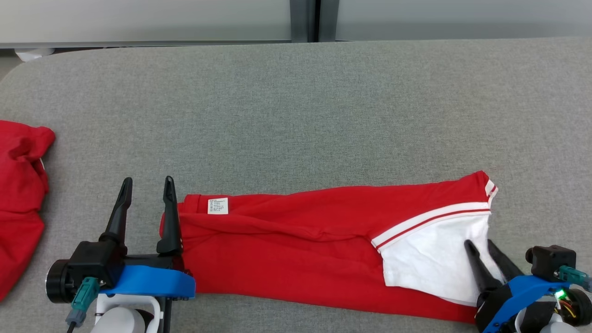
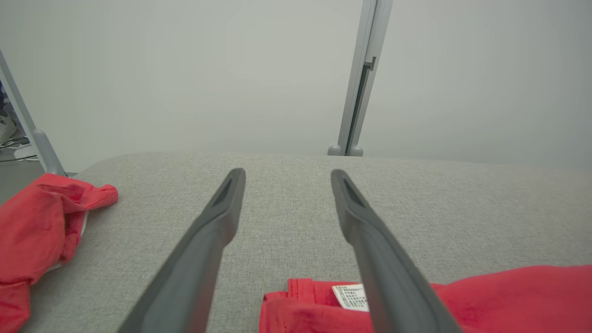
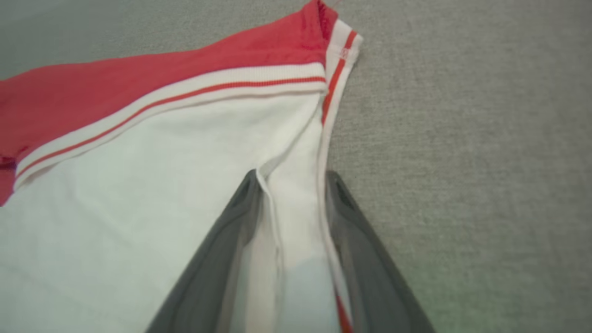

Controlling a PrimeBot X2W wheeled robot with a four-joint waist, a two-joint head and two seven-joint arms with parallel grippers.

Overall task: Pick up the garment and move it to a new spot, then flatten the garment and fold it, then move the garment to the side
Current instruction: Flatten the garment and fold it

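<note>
Red garment (image 1: 300, 240), seemingly stretched for folding: left end effector (image 1: 148, 179) spread at one end, right end effector (image 1: 479, 242) astride the other, grip unclear.

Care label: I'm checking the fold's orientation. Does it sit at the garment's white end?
No, the care label sits at the red end of the garment, beside the left gripper.

The light is bright, even and diffuse. The head view is sharp, with only faint, soft shadows on the grey worktop (image 1: 296, 106) beside the left fingers (image 1: 169, 217). The left wrist view bows the worktop's far edge beyond those fingers, whose bases blur. The right wrist view is soft throughout. The right fingers (image 3: 222, 268) are out of focus, and a greenish cast tints the worktop just right of them.
</note>
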